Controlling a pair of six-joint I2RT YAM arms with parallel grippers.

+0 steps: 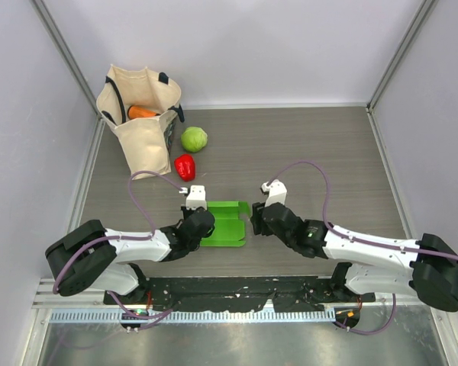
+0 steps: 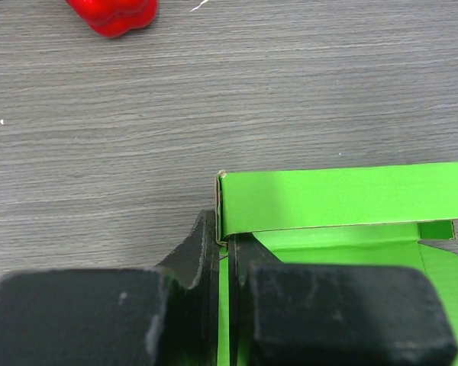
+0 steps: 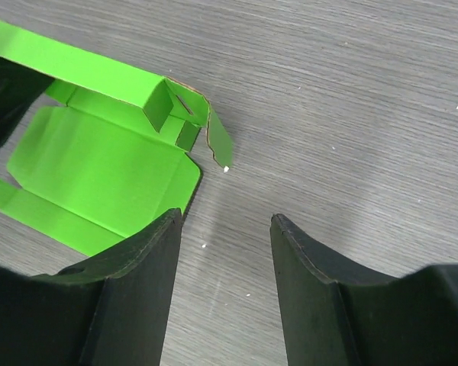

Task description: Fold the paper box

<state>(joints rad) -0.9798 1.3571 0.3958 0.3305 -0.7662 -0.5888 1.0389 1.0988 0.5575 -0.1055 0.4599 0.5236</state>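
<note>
The bright green paper box (image 1: 225, 223) lies partly folded on the table between the two arms, its far wall raised. My left gripper (image 1: 198, 221) is shut on the box's left side wall; in the left wrist view the card edge (image 2: 223, 252) runs between the two black fingers, with the raised far wall (image 2: 343, 197) ahead. My right gripper (image 1: 258, 219) is open and empty, just right of the box. In the right wrist view the box (image 3: 99, 168) lies to the left of the open fingers (image 3: 137, 282), its right end flap (image 3: 217, 141) standing up.
A cream tote bag (image 1: 141, 114) with an orange carrot (image 1: 141, 112) inside stands at the back left. A round pale-green vegetable (image 1: 194, 139) and a red pepper (image 1: 185, 166) lie beside it, behind the box. The pepper (image 2: 113, 14) shows in the left wrist view.
</note>
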